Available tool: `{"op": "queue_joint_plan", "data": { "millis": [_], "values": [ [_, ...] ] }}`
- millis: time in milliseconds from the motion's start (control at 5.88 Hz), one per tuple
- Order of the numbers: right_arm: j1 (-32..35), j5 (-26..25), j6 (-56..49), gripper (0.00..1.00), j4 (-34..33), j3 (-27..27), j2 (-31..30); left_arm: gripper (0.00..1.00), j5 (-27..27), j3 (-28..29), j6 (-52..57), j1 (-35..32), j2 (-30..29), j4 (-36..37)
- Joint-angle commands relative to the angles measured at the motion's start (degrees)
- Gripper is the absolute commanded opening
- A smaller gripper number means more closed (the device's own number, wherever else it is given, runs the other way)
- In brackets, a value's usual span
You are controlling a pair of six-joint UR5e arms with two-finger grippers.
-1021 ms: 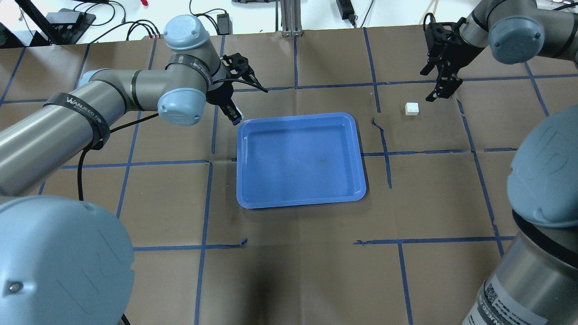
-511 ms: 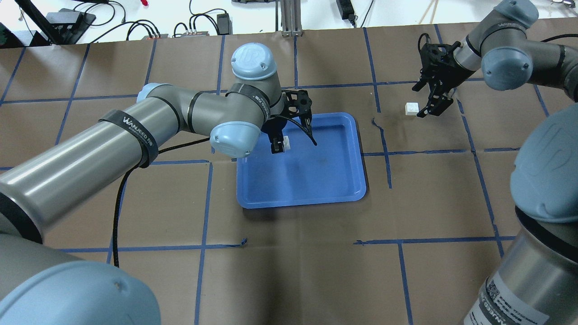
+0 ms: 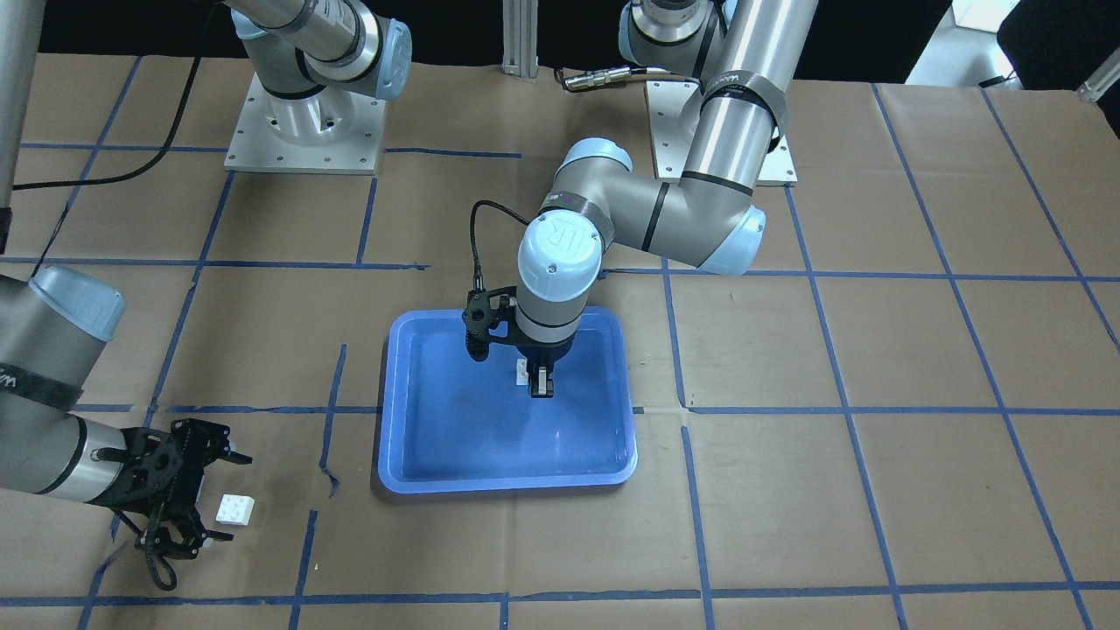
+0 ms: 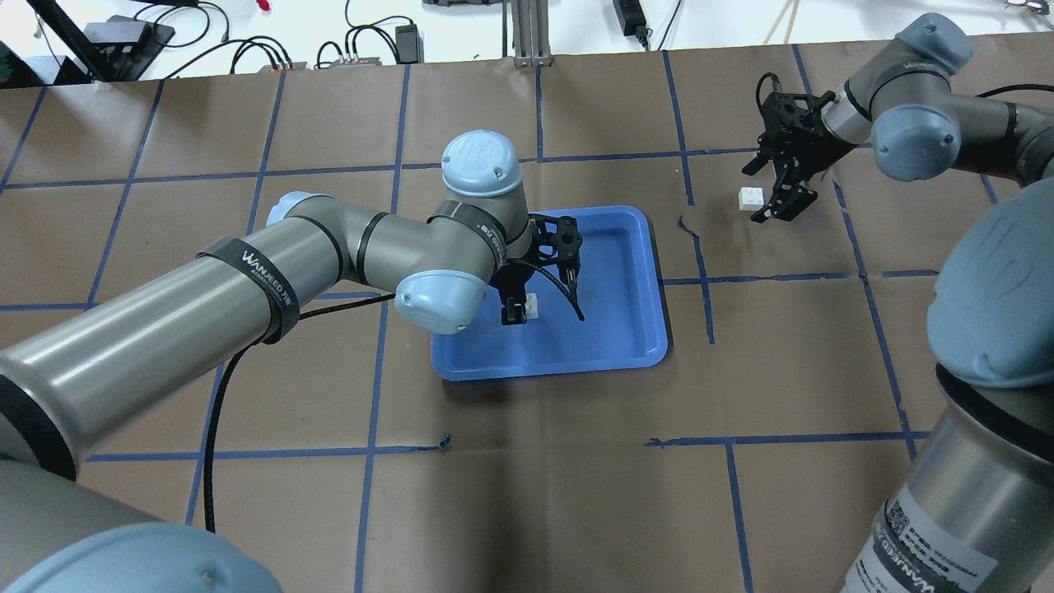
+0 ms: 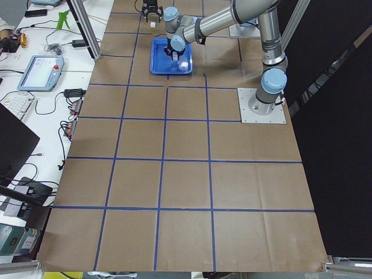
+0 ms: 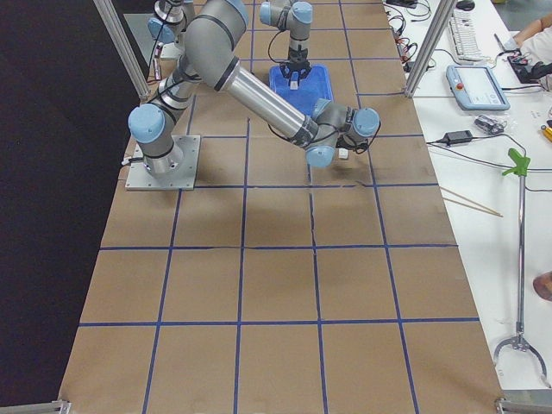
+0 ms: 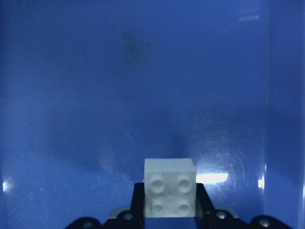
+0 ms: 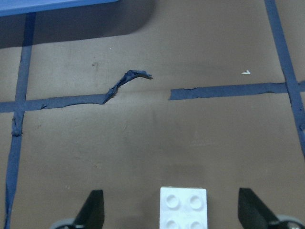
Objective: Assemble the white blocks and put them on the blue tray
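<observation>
Held block (image 7: 170, 193): white, four studs, pinched in my left gripper (image 4: 522, 310).
Loose block (image 8: 183, 207): white, lying between my right gripper's (image 4: 764, 193) spread fingers, untouched.
Clearance: I see the pinched one well inside the blue tray (image 4: 613, 321) rims.

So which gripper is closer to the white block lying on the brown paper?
Right. The right gripper is open around the block. The left gripper is far away over the tray, holding the other block.
</observation>
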Motion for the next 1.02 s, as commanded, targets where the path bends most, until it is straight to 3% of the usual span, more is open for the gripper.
{"op": "queue_joint_plan", "data": {
  "millis": [0, 170, 340, 681, 851],
  "values": [
    [-0.3, 0.1, -0.4, 0.99, -1.2, 0.8, 0.3, 0.17, 0.3, -0.3, -3.9, -0.3, -0.5, 1.3],
    [-0.3, 0.0, -0.4, 0.89, -1.2, 0.8, 0.4, 0.23, 0.4, -0.2, -4.1, -0.3, -0.8, 1.7],
    [-0.3, 0.0, -0.5, 0.73, -1.2, 0.8, 0.4, 0.44, 0.4, 0.0, -4.2, -0.3, -1.0, 1.8],
    [-0.3, -0.1, -0.5, 0.63, -2.1, 0.7, 0.4, 0.92, 0.0, -0.3, -3.9, -0.3, -0.8, 2.8],
    [-0.3, -0.1, -0.5, 0.62, -2.1, 0.7, 0.5, 0.98, 0.1, 0.1, -4.1, -0.3, -0.5, 2.7]
  ]
}}
